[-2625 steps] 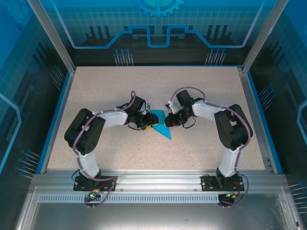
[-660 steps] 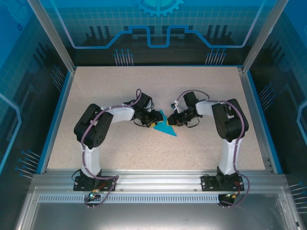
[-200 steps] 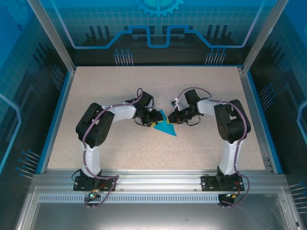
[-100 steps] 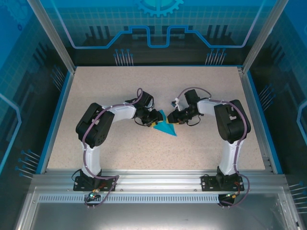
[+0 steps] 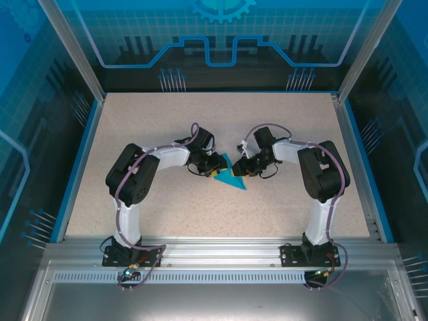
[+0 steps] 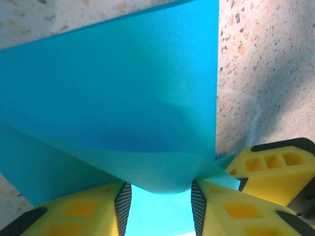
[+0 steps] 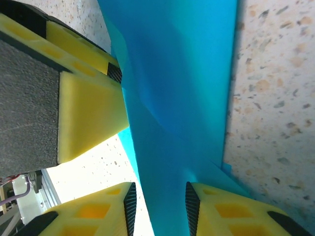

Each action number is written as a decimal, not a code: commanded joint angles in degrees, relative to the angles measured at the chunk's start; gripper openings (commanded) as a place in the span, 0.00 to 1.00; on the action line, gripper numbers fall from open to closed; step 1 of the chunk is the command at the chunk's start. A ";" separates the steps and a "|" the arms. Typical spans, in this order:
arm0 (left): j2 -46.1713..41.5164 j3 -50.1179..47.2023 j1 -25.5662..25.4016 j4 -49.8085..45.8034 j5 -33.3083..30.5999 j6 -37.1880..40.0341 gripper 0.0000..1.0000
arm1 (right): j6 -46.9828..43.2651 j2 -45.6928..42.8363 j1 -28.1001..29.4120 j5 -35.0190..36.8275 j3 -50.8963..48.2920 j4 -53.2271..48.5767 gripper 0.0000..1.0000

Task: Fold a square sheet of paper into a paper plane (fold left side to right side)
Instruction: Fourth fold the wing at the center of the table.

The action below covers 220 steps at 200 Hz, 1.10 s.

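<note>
The blue square sheet of paper [image 5: 231,178] lies folded into a pointed wedge at the middle of the table, its tip toward the near right. My left gripper [image 5: 215,168] is at its left edge and my right gripper [image 5: 240,168] at its right edge, facing each other. In the left wrist view the left gripper [image 6: 160,196] is open, and a raised flap of the paper [image 6: 123,88] arches over both fingertips. In the right wrist view the right gripper [image 7: 158,199] is open astride a strip of the paper [image 7: 182,73], with the left gripper's yellow finger [image 7: 88,118] close beyond.
The speckled tabletop [image 5: 167,120] is bounded by a blue rim [image 5: 77,167] and aluminium posts. Both arm bases are bolted to the near rail [image 5: 214,254]. The two grippers are only a few centimetres apart over the paper.
My right gripper has gone from shut to open and edged slightly nearer over the paper's right edge. The left arm and the paper have stayed where they were.
</note>
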 commanded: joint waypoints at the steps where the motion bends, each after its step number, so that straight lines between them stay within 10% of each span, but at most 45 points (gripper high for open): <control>1: 1.71 0.27 -0.15 -3.49 -2.44 1.03 0.42 | -1.41 0.12 1.04 -0.53 -0.21 -1.69 0.31; 124: 0.92 -0.81 -0.09 -3.25 -2.79 1.07 0.43 | -3.36 2.98 0.75 -7.35 2.20 -2.47 0.07; 220: 1.72 -0.38 -0.09 -3.31 -2.88 1.07 0.43 | -4.25 -6.12 2.05 7.39 -0.69 -3.91 0.34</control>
